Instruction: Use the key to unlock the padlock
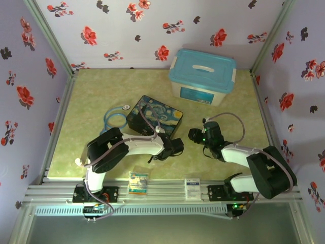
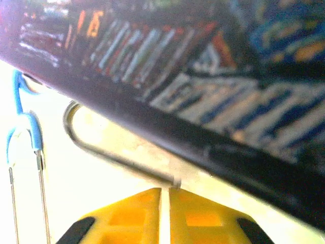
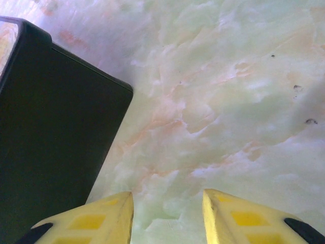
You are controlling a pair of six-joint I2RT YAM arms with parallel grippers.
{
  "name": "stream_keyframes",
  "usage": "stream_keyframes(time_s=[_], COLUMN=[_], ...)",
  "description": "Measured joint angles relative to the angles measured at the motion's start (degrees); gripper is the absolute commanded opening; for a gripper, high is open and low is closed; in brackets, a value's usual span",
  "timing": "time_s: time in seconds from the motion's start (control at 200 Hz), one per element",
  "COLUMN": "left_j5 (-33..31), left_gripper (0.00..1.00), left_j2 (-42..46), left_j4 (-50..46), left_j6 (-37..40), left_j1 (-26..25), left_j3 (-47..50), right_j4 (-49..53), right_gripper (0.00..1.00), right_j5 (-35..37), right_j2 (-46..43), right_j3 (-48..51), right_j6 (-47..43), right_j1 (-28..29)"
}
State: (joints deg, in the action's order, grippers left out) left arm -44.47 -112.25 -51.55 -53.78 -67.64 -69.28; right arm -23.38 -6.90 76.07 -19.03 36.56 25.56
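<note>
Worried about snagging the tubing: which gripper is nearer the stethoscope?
Left. The left gripper is at the starry-night box's near edge, the stethoscope left of that box; the right gripper is farther right, past its right corner.

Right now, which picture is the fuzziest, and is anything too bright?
Left wrist: fuzziest, the box smeared close to the lens, the table washed out by glare. Right wrist: table veins fairly sharp, the fingers slightly soft. Top external: evenly lit, only a little soft.
</note>
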Motion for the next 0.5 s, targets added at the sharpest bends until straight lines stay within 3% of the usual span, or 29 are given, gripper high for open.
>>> stream_keyframes(time_s=[0.12, 0.205, 0.325, 0.495], left_j5=[-0.8, -0.3, 3.0, 8.4], left_gripper=[0.05, 0.09, 0.46, 0.61], left_j2=[-1.2, -1.1, 2.9, 21.8], left_j4=[-0.8, 1.1, 7.1, 15.3], left_j6=[-0.5, -0.4, 1.3, 4.6], left_j1=[-0.5, -0.8, -0.8, 0.4], left_j3=[-1.4, -1.3, 2.8, 13.3], right_j4=[-0.5, -0.8, -2.5, -0.1], right_gripper=[0.4, 0.39, 0.42, 0.49], right_j5=[-0.5, -0.9, -1.2, 4.0], right_j2=[0.5, 0.5, -0.7, -11.8], right_j3=[0.0, 0.0, 0.4, 0.5], right_j6=[0.1, 0.1, -0.2, -7.1], right_j1=[0.0, 0.0, 1.1, 10.9])
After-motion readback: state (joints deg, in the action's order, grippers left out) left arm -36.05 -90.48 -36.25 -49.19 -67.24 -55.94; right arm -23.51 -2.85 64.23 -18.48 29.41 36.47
